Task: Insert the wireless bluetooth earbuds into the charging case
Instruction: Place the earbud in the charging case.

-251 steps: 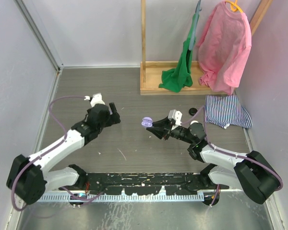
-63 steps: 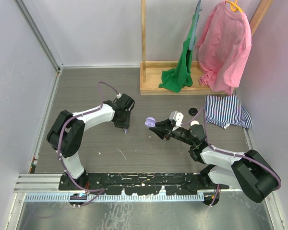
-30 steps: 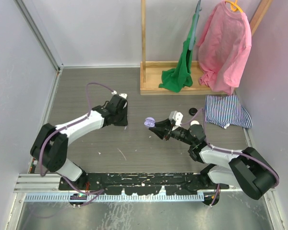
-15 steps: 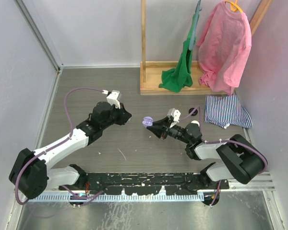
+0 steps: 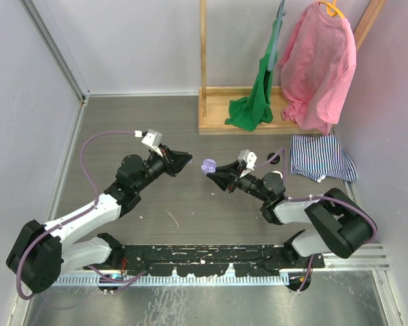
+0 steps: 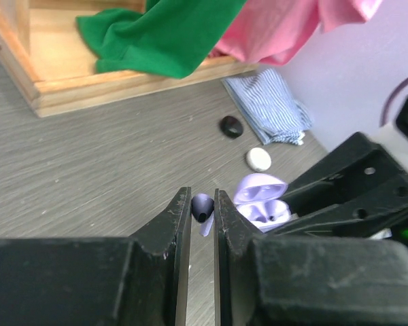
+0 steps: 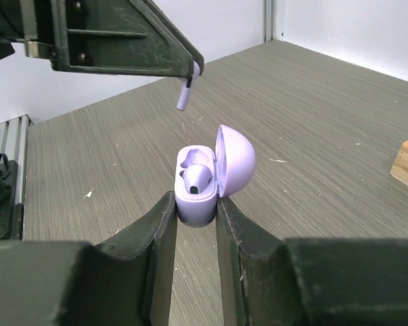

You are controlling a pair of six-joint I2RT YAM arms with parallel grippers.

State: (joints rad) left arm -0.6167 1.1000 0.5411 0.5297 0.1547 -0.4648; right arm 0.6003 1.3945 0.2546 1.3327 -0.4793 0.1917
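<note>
A lilac earbud (image 6: pixel 202 206) is pinched between the fingertips of my left gripper (image 6: pixel 203 198), which is shut on it; its stem (image 7: pixel 183 99) hangs from those tips in the right wrist view. My right gripper (image 7: pixel 196 206) is shut on the base of the lilac charging case (image 7: pixel 194 202), whose lid (image 7: pixel 236 160) stands open. A second lilac earbud (image 7: pixel 196 178) sits in one slot of the case. From above, the left gripper (image 5: pixel 188 158) hovers just left of the case (image 5: pixel 207 167), a small gap apart, both above the table.
A wooden rack base (image 5: pixel 217 122) with a green cloth (image 5: pixel 253 103) and a pink shirt (image 5: pixel 319 61) stands at the back. A striped cloth (image 5: pixel 321 157) lies in front of its right end. A black puck (image 6: pixel 231 125) and a white puck (image 6: pixel 259 159) lie on the table beyond the case.
My left arm has lifted higher and swung right, bringing its fingertips with the earbud close to the case. The right gripper has kept hold of the case, barely moving.
</note>
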